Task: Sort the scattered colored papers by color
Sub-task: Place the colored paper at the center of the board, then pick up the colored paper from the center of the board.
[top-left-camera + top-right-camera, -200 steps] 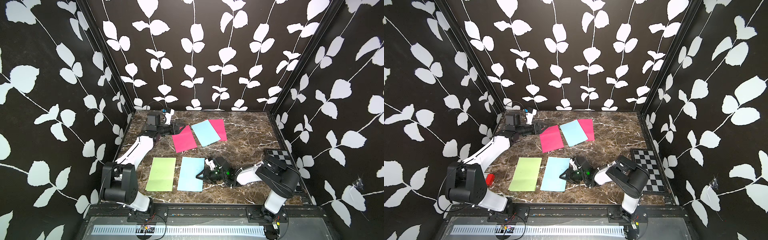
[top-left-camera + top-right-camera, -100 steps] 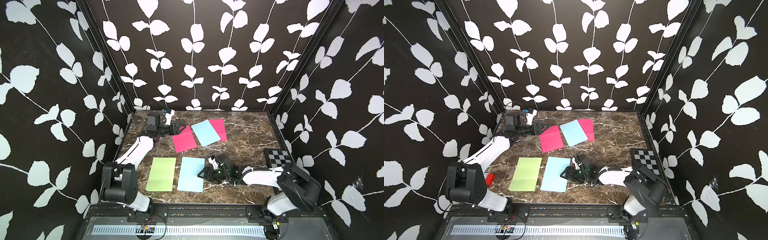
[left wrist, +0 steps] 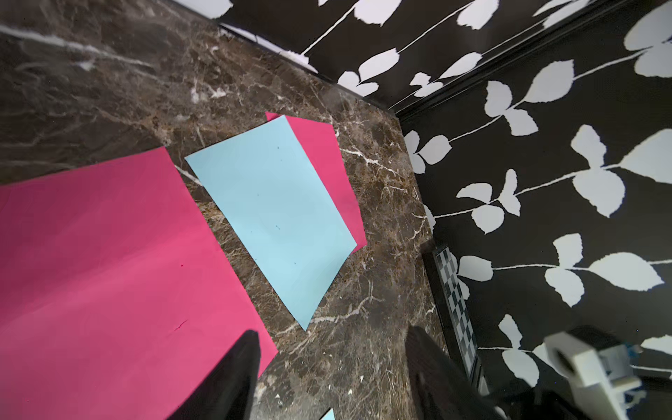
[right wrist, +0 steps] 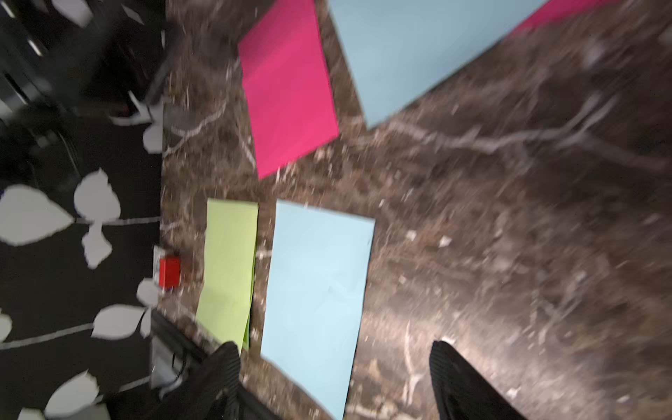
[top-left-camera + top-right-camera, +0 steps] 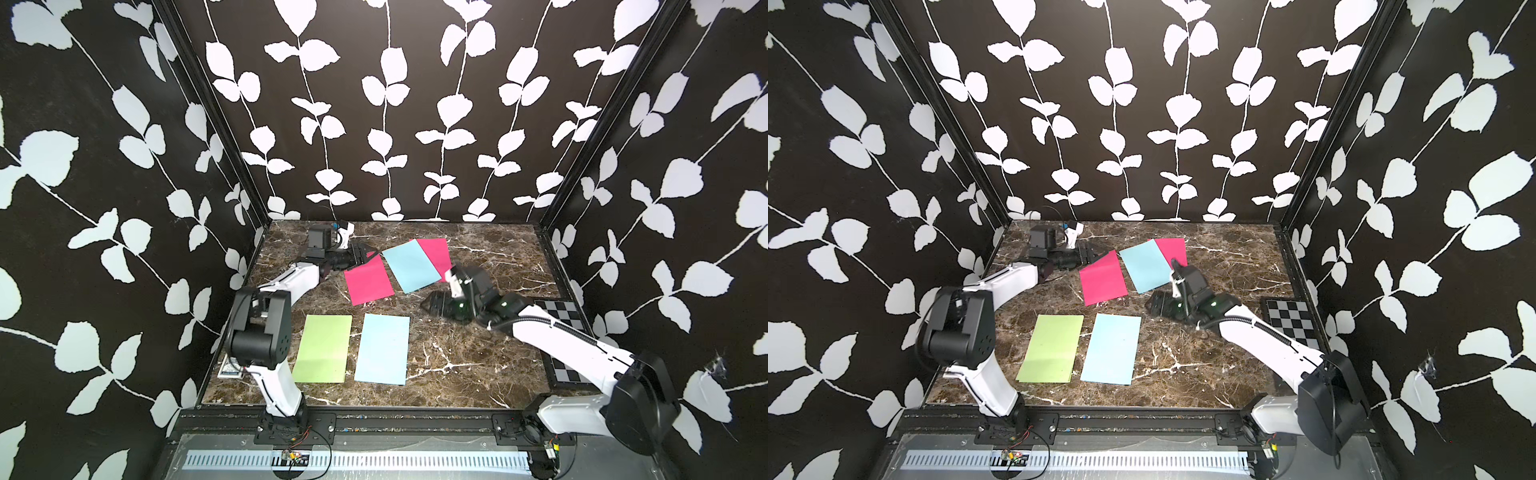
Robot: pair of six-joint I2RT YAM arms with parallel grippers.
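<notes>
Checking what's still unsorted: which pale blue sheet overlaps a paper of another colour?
The far blue sheet, tilted over a pink sheet; the near blue sheet lies apart.

Worktop (image 5: 478, 353): brown marble look, white veins, smooth, faint sheen. Pink sheet (image 5: 370, 282), green sheet (image 5: 322, 349), blue sheet (image 5: 382, 349), centre frame: thin matt paper. Right arm casing (image 5: 561, 340), lower right: smooth white plastic, semi-gloss. Walls (image 5: 374, 124): matt printed covering.

Marble table (image 5: 457, 353): green paper (image 5: 322, 349), blue papers (image 5: 382, 349), pink papers (image 5: 369, 284).
</notes>
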